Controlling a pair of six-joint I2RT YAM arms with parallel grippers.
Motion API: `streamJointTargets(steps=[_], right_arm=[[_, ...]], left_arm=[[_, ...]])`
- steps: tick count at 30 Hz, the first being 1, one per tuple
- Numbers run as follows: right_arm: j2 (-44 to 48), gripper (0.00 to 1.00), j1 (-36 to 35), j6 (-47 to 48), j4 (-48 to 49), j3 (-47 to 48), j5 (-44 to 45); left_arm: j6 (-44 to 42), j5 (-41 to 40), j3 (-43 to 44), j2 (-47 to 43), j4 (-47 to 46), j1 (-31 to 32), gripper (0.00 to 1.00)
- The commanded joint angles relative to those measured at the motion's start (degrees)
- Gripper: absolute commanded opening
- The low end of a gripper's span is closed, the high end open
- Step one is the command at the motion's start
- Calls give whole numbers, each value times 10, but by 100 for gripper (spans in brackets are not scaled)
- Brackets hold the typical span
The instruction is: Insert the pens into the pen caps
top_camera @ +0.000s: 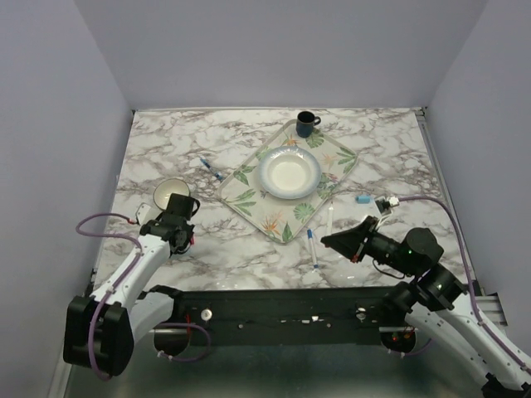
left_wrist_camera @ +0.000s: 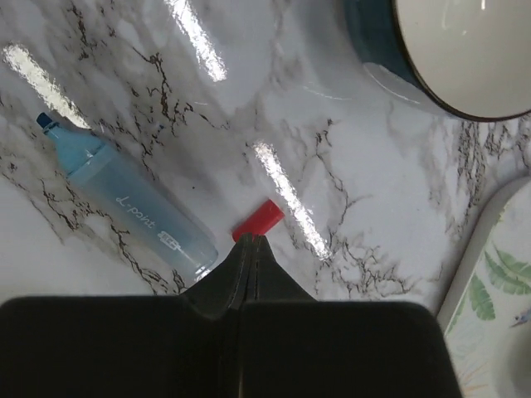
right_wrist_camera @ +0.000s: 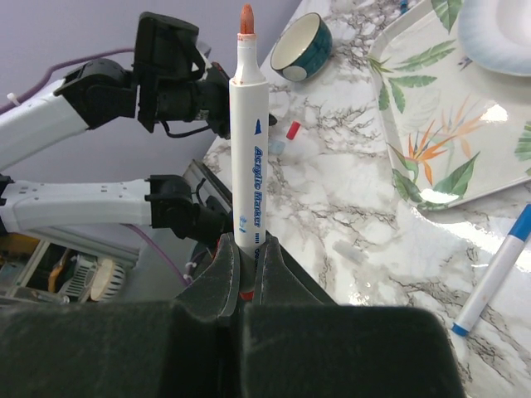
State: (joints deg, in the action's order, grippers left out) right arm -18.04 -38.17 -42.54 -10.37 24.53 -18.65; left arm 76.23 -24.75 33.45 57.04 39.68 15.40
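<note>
Right gripper (right_wrist_camera: 247, 259), red-tipped marker (right_wrist_camera: 250, 166) straight outward

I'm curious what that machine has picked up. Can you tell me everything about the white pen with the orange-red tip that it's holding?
The slim white plastic marker is uncapped, with its orange-red felt tip bare at the far end. Blue lettering along the barrel reads "Acrylic Marker", and a red band shows at its base. The right hand pinches it near that base, so it sticks straight out from the hand. Nothing else touches it.
</note>
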Motion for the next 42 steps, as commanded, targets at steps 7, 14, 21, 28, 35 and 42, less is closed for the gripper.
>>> streamJointTargets(steps=[7, 14, 21, 28, 35, 42], right_arm=[[16, 1, -1, 21, -40, 32, 23], [12, 1, -1, 21, -39, 32, 28], [12, 1, -1, 17, -35, 29, 26], [24, 1, -2, 13, -43, 29, 27], [42, 1, -1, 9, -52, 28, 32], [46, 1, -1, 4, -55, 26, 31]], left_arm=[[65, 1, 19, 95, -32, -35, 0], [42, 10, 5, 106, -63, -35, 0], [23, -2, 2, 113, -66, -35, 0], [2, -14, 7, 128, -62, -35, 0], [-5, 10, -3, 132, -83, -35, 0], [-31, 64, -15, 132, -112, -27, 0]])
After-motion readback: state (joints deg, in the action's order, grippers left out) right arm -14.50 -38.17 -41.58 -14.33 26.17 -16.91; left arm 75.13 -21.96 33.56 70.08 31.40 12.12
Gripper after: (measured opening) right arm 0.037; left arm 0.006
